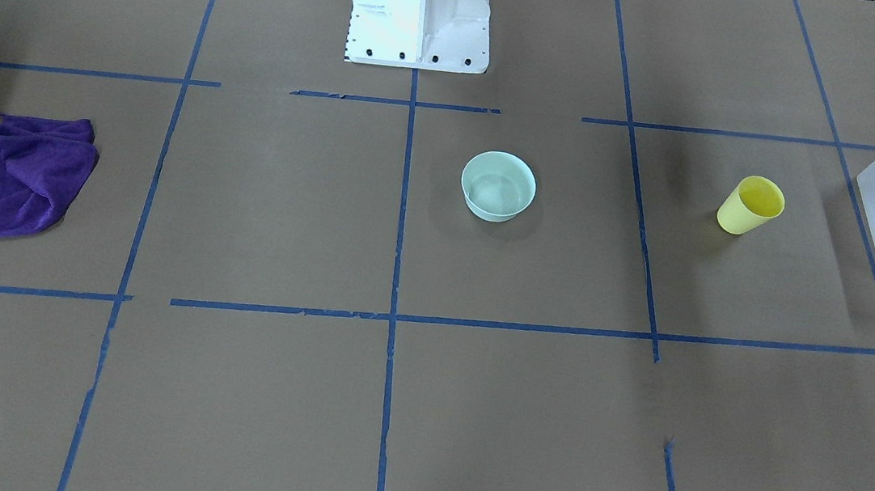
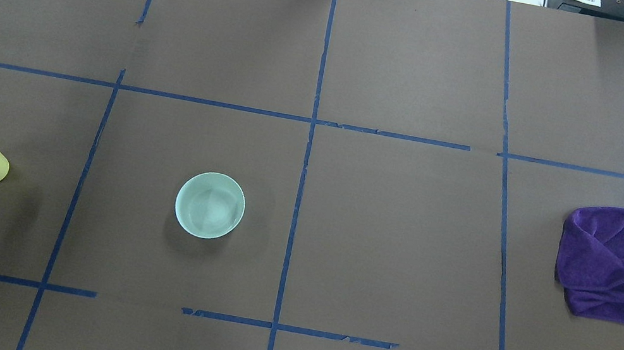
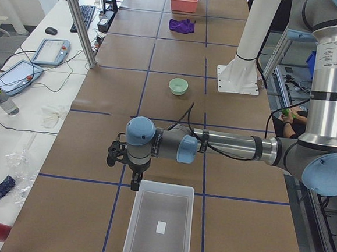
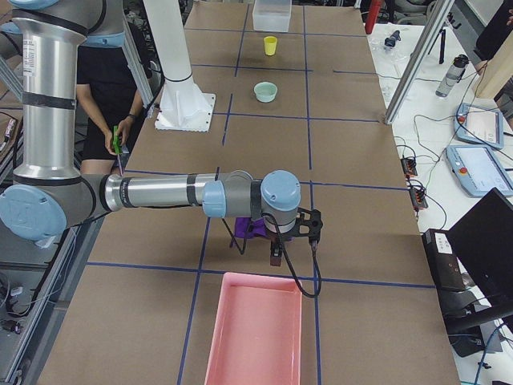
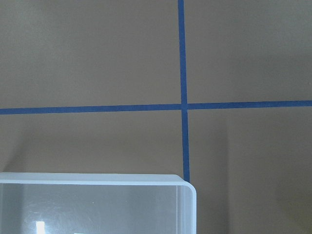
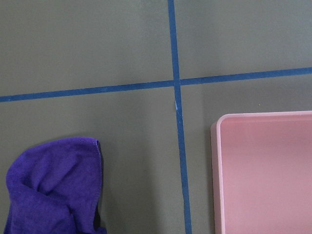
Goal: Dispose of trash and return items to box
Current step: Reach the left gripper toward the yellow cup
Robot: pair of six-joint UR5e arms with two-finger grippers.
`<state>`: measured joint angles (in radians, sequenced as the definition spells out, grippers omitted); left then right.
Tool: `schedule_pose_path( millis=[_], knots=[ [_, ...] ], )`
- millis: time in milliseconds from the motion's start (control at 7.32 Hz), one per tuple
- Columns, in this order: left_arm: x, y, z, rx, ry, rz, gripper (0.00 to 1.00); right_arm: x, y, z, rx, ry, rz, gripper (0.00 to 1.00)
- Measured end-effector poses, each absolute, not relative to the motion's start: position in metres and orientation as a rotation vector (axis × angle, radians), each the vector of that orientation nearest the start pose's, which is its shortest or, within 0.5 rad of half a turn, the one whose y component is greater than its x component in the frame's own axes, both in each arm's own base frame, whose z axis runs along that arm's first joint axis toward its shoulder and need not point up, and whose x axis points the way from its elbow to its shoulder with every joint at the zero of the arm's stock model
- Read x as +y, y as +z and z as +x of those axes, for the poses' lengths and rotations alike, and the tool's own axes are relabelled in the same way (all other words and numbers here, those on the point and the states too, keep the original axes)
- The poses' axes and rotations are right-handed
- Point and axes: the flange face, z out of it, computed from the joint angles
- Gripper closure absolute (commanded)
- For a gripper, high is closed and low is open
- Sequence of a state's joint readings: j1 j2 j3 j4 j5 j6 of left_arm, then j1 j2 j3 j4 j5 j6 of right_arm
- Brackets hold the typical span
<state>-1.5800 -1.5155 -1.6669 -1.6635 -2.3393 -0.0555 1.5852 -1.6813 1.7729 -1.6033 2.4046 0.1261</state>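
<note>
**tubfan:** So how far along was it? Anything in the box (image 3: 159, 224) at that point?

**gridwatcher:** Nope, as far as I could see it was at square one. The tub looked empty apart from its white label. The yellow cup (image 1: 751, 205) stood mouth-up on the paper, near the box but not touching it. The mint bowl (image 1: 498, 186) sat further along, in front of the robot's base (image 1: 422, 8). Neither one was inside.

**tubfan:** And the claws? Holding anything?

**gridwatcher:** Honestly, no. The left gripper (image 3: 134, 179) hung over the box's end nearest the cup. The right gripper (image 4: 272, 253) hung over by the purple cloth (image 6: 53, 187) and the pink tray (image 6: 265, 170). Both only showed up in the side cams, and I couldn't tell whether they were open or closed. Nothing was visibly in either one.

**tubfan:** So what was left?

**gridwatcher:** Pretty much everything, I'd say. Cup and bowl both needed boxing. The pink tray looked empty too, so I'd guess the trash part wasn't done either.
</note>
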Motion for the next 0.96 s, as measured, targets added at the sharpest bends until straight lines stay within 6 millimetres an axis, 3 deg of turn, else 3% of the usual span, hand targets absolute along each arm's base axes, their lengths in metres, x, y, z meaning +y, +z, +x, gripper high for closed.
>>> schedule_pose_path(
  millis=[273,547,683,820,957],
  knots=[
    [-0.478,0.620,-0.066,0.771,0.004,0.130,0.00,-0.446,0.609,0.066,-0.835,0.107,0.013,0.00],
    [-0.485,0.585,-0.047,0.788,0.081,0.222,0.00,-0.447,0.604,0.066,-0.838,0.106,0.022,0.00],
    [-0.487,0.568,-0.025,0.832,0.105,0.232,0.00,-0.447,0.598,0.066,-0.839,0.105,0.031,0.00],
    [-0.484,0.551,0.009,0.891,0.094,0.215,0.01,-0.448,0.591,0.066,-0.839,0.101,0.043,0.00],
    [-0.469,0.543,0.048,0.935,0.079,0.210,0.03,-0.448,0.584,0.066,-0.840,0.096,0.055,0.00]
  ],
)
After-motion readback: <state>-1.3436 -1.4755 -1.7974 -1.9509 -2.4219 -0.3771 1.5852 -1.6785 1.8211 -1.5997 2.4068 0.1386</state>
